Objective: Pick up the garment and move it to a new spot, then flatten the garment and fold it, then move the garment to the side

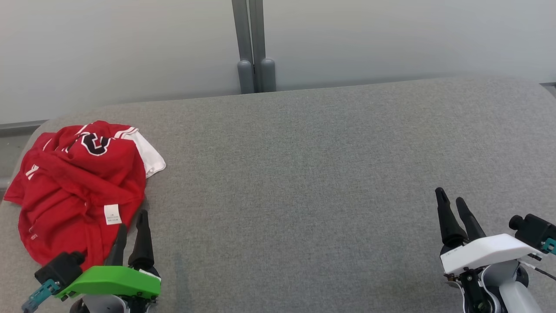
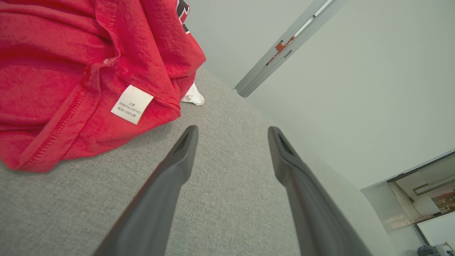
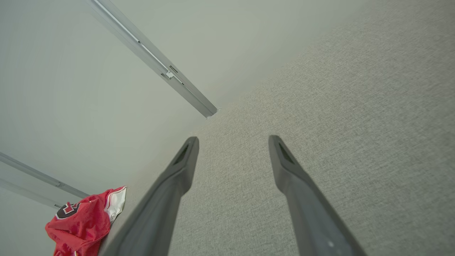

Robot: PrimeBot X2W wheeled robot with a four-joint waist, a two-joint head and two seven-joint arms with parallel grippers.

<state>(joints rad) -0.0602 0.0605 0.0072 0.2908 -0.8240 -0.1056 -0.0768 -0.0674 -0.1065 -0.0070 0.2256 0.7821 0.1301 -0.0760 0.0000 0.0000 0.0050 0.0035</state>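
Your left claw (image 1: pixel 132 219) has its fingers apart by the tabletop's (image 1: pixel 304 174) near left corner, tips just beside the crumpled red garment (image 1: pixel 78 182) and its white label (image 1: pixel 111 214). Your right claw (image 1: pixel 449 195) is likewise spread and empty at the near right corner, well apart from the garment heaped at the left edge.

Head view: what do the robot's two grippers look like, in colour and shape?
The left gripper has a green shell behind two long, dark, tapering jaws; the right gripper has the same jaws with a white shell. Each carries a black block on its outer side with a teal part, and a thin cable runs from the right one.
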